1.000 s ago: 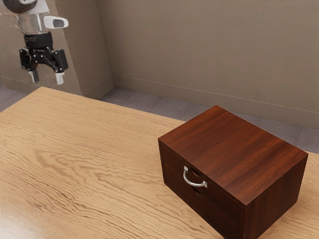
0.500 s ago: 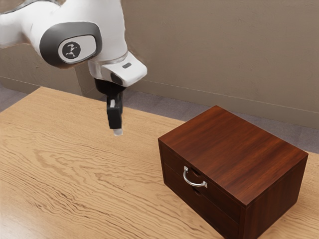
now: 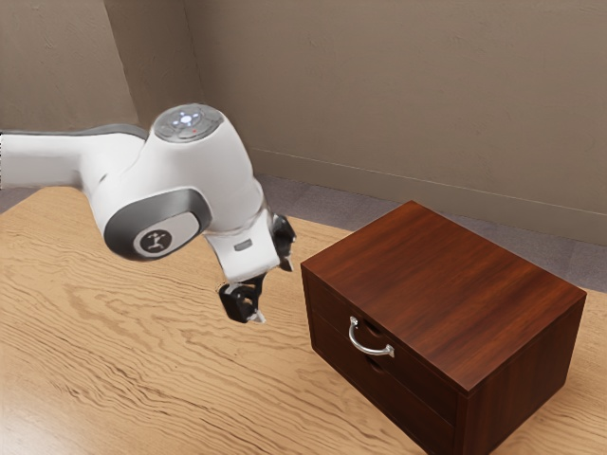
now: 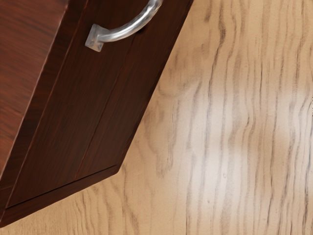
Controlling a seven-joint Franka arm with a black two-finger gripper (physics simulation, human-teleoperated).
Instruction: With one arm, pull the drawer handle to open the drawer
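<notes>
A dark wooden cabinet (image 3: pixel 446 284) with two drawers stands on the table at the exterior view's right. The upper drawer front (image 3: pixel 375 336) sits flush with the cabinet and carries a curved silver handle (image 3: pixel 368 341). My gripper (image 3: pixel 272 282) hangs low over the table just left of the cabinet's front corner, open, with nothing between its fingers. It is apart from the handle, about a hand's width to its left. In the wrist view the handle (image 4: pixel 128 27) and the drawer front (image 4: pixel 98 112) lie close ahead of my hand.
The light wooden table (image 3: pixel 123 351) spreads wide to the left of and in front of the cabinet. Behind the table a grey floor strip (image 3: pixel 322 199) meets beige walls. My white arm (image 3: pixel 161 190) reaches in from the left.
My arm has swung down and to the right, from high at the upper left to just above the table beside the cabinet. My hand has turned toward the drawer front. The cabinet has not moved.
</notes>
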